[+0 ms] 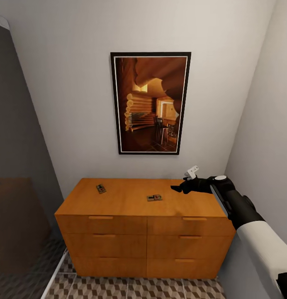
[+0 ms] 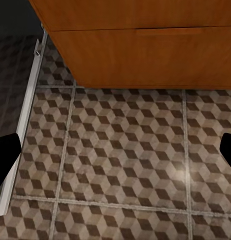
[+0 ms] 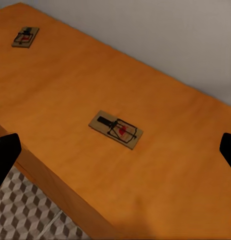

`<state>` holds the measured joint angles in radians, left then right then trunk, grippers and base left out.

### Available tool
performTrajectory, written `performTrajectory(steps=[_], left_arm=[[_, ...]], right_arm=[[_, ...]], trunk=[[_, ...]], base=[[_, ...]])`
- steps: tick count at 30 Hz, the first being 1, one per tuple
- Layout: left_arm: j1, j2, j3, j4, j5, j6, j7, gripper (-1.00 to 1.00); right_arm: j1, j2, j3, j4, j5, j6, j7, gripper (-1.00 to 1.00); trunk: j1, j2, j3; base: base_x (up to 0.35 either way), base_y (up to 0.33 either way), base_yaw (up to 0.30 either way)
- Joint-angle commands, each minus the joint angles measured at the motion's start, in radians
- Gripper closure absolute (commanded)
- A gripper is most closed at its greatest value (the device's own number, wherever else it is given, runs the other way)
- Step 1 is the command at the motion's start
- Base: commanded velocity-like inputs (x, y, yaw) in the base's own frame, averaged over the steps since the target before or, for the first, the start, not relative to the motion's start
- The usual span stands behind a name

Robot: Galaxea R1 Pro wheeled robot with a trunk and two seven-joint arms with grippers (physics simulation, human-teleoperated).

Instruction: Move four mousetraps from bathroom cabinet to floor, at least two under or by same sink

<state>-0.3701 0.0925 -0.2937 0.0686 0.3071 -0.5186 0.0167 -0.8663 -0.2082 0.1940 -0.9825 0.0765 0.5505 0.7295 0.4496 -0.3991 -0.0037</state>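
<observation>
Two mousetraps lie flat on the orange-brown cabinet: one near the middle of the top, the other toward its left rear. My right gripper hovers above the cabinet's right end, open and holding nothing, a short way right of the nearer mousetrap. In the left wrist view my left gripper is open above the cube-patterned bathroom floor, just in front of the cabinet's base.
A framed picture hangs on the wall behind the cabinet. A grey wall closes in on the right. A dark glass panel with a metal floor rail stands to the left of the cabinet.
</observation>
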Motion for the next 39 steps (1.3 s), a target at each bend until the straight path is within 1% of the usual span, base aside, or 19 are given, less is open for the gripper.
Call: performTrajectory(steps=[1,6,16,19,20,23,24,29,32,35,39], left_arm=[[-0.001,-0.001,-0.008,0.003,0.004,-0.005,0.002,-1.00],[-0.001,-0.001,-0.008,0.003,0.004,-0.005,0.002,-1.00],[0.006,0.002,-0.010,0.006,0.006,-0.004,0.002,-1.00],[0.025,0.009,-0.010,0.008,0.006,-0.002,0.003,-1.00],[0.039,0.016,-0.010,0.008,0.006,-0.002,0.004,-1.00],[0.065,0.024,-0.010,0.009,0.006,0.000,0.004,-1.00],[0.084,0.028,-0.010,0.009,0.006,0.001,0.005,-1.00],[0.132,0.035,-0.010,0.009,0.006,0.002,0.006,-1.00],[0.170,0.040,-0.010,0.010,0.006,0.011,0.006,-1.00],[0.190,0.049,-0.010,0.011,0.006,0.036,0.006,-1.00],[0.196,0.056,-0.010,0.011,0.006,0.066,0.006,-1.00]], right_arm=[[0.000,0.000,0.001,0.002,0.008,0.002,0.005,-1.00],[0.000,0.002,0.001,0.049,0.007,-0.016,0.004,-1.00],[0.000,0.003,0.000,0.076,0.008,-0.036,0.004,-1.00],[0.000,0.002,-0.001,0.077,0.008,-0.036,0.004,-1.00],[0.000,0.002,-0.002,0.077,0.009,-0.036,0.004,-1.00],[0.000,0.001,-0.002,0.077,0.009,-0.037,0.004,-1.00],[0.000,0.001,-0.003,0.077,0.009,-0.037,0.004,-1.00],[0.000,0.001,-0.003,0.075,0.010,-0.037,0.004,-1.00],[0.000,0.001,-0.004,0.074,0.011,-0.037,0.003,-1.00],[0.000,0.001,-0.004,0.070,0.011,-0.038,0.002,-1.00],[0.000,0.003,-0.003,0.068,0.010,-0.038,0.002,-1.00]], trunk=[[0.000,-0.001,0.000],[0.000,-0.001,0.000],[0.000,-0.001,0.000],[0.000,-0.001,0.000],[0.000,-0.001,0.000],[0.000,-0.001,0.000],[0.000,-0.001,0.000],[0.000,-0.001,0.000],[0.000,-0.001,0.000],[0.000,-0.001,0.000],[0.000,-0.001,0.000]], base=[[0.000,0.000,0.000],[0.006,0.000,0.000],[0.063,0.000,0.000],[0.019,0.000,0.000],[0.010,0.000,0.000],[0.006,0.000,0.000],[0.003,0.000,0.000],[0.002,0.000,0.000],[0.000,0.000,0.000],[0.000,0.000,0.000],[0.000,0.000,0.000]])
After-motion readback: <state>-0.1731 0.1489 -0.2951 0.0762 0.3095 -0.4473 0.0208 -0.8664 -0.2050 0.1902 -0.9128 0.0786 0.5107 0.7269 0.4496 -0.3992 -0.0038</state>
